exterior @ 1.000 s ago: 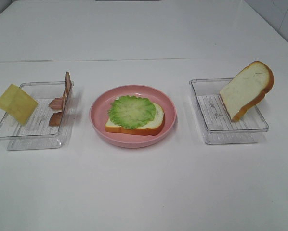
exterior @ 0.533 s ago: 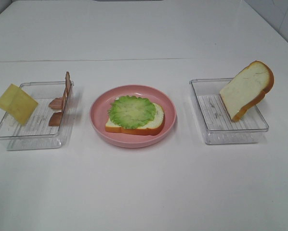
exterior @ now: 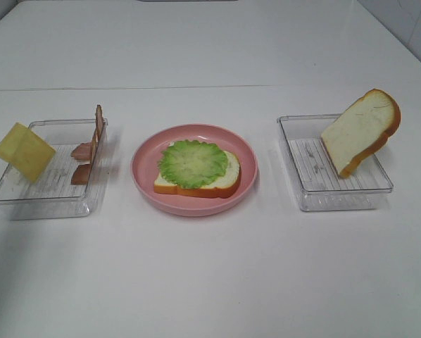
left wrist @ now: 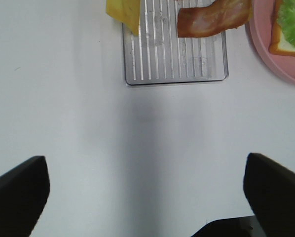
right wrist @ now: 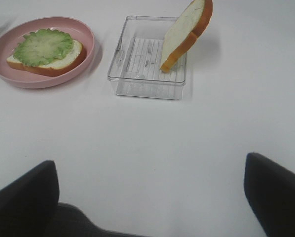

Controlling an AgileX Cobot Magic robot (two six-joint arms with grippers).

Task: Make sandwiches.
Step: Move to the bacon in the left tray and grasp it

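Left gripper (left wrist: 145,170), right gripper (right wrist: 150,170): gaping wide, holding nothing. Recommending pinching reddish-brown bacon strip (left wrist: 211,19) across width, clearing yellow cheese square (left wrist: 123,10).

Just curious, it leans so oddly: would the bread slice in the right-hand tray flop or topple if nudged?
Probably stiff: the bread slice leans on the tray rim without sagging. Likely tippy too, since only its lower edge rests inside.

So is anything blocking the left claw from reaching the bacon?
Nothing visible does. Only bare table lies between the open left gripper and the clear tray, where the bacon rests; the cheese sits apart.
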